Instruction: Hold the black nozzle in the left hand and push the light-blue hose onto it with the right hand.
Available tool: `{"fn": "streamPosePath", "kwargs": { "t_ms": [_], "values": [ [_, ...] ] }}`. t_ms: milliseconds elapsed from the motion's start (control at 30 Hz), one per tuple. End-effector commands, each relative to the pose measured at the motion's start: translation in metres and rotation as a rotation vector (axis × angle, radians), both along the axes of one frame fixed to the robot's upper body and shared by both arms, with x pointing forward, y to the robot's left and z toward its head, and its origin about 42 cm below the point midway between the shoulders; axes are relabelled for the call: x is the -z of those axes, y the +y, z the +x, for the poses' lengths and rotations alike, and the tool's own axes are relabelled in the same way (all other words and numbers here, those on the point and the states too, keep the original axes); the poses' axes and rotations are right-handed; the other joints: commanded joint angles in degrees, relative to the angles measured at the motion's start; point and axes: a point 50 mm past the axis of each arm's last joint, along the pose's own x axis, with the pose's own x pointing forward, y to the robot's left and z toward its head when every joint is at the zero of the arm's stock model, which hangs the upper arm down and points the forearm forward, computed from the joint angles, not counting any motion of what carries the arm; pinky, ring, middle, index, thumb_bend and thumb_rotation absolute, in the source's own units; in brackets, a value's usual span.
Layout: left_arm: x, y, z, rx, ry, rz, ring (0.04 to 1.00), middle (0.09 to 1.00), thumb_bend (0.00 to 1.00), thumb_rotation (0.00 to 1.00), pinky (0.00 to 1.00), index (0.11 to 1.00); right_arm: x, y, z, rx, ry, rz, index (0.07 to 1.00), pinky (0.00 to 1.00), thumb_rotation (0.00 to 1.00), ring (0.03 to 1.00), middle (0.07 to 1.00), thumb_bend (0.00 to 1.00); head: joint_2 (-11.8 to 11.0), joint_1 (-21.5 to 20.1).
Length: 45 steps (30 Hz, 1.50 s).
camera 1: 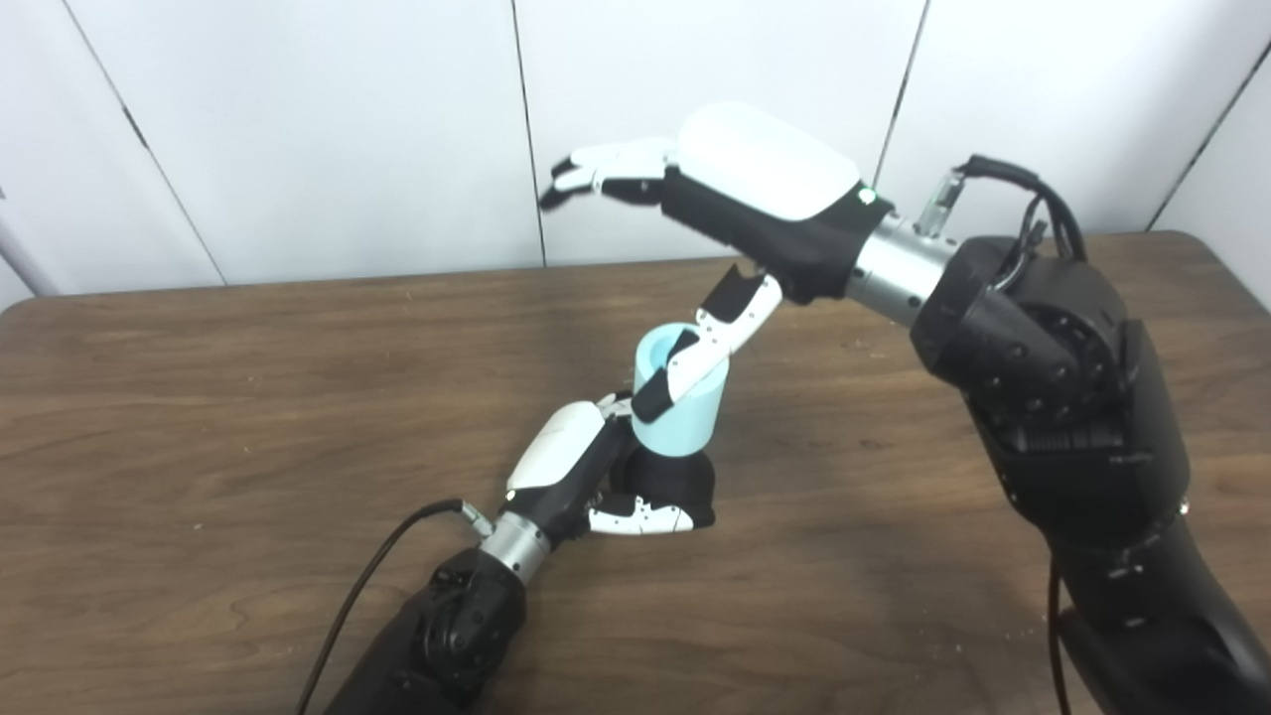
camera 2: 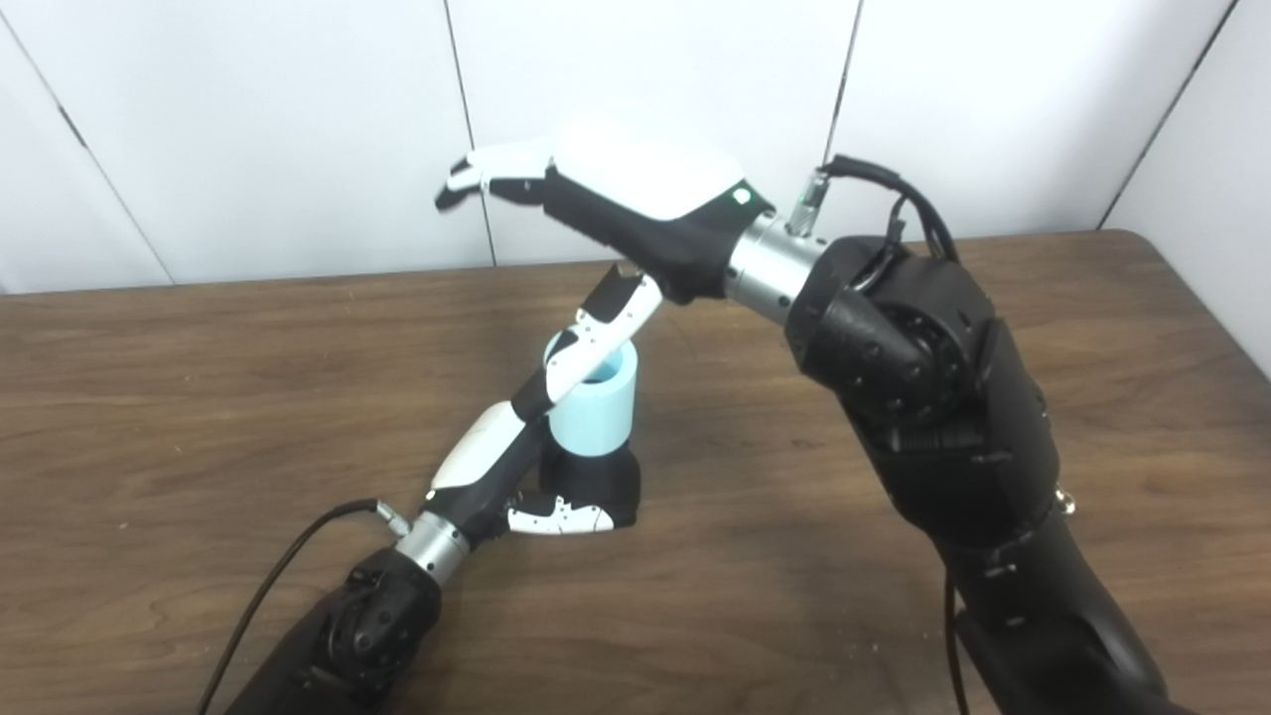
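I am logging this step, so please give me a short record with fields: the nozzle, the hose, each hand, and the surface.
nozzle: black, upright on the table, under the hose
hose: light-blue, standing on the nozzle, open end up
left hand: shut on nozzle
right hand: raised above, fingers spread, thumb clear of the hose
table: brown wood

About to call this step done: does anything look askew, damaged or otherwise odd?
Nothing looks damaged. The short light-blue hose section stands upright on the black nozzle, which the left hand grips on the wooden table. The right hand is raised with fingers spread, not touching the hose.
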Motion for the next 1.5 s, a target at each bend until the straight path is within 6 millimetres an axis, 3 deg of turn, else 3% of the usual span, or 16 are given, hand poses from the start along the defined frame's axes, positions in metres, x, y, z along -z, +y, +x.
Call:
{"fn": "streamPosePath", "kwargs": {
  "t_ms": [0,167,333,533,833,1133,1467],
  "values": [
    [0.054,0.011,-0.031,-0.009,0.201,0.118,0.881,0.742,0.49,0.45,0.95,0.483,-0.023,-0.007,-0.001,0.015,-0.121,0.041,0.864,0.72,0.66,0.871,0.917,0.98,0.0,-0.1],
    [0.054,0.01,-0.032,-0.008,0.203,0.12,0.878,0.742,0.49,0.45,0.95,0.484,-0.02,-0.021,0.002,0.057,-0.184,0.054,0.897,0.74,0.68,0.879,0.938,0.98,0.2,0.3],
    [0.053,0.011,-0.031,-0.01,0.205,0.122,0.878,0.741,0.49,0.45,0.95,0.488,-0.006,-0.038,-0.007,0.054,-0.211,0.069,0.932,0.85,0.69,0.956,0.972,0.99,0.1,0.0],
    [0.053,0.01,-0.031,-0.008,0.206,0.121,0.88,0.743,0.49,0.45,0.97,0.52,0.016,-0.056,-0.015,-0.052,-0.444,0.055,0.913,0.99,0.66,0.961,0.965,0.95,0.1,0.1],
    [0.052,0.009,-0.031,-0.01,0.207,0.12,0.88,0.743,0.49,0.45,0.97,0.495,0.037,-0.061,-0.027,-0.109,-0.548,0.031,0.915,1.0,0.57,1.0,0.976,0.94,0.3,0.3],
    [0.051,0.009,-0.03,-0.014,0.207,0.114,0.879,0.743,0.49,0.44,0.96,0.484,0.055,-0.058,-0.035,-0.147,-0.519,-0.014,0.909,1.0,0.6,0.983,0.954,0.88,0.2,0.4],
    [0.052,0.01,-0.03,-0.015,0.206,0.112,0.879,0.743,0.49,0.44,0.96,0.497,0.064,-0.06,-0.035,-0.159,-0.45,-0.075,0.933,1.0,0.58,1.0,0.96,0.94,0.3,0.3]
  ]
}}
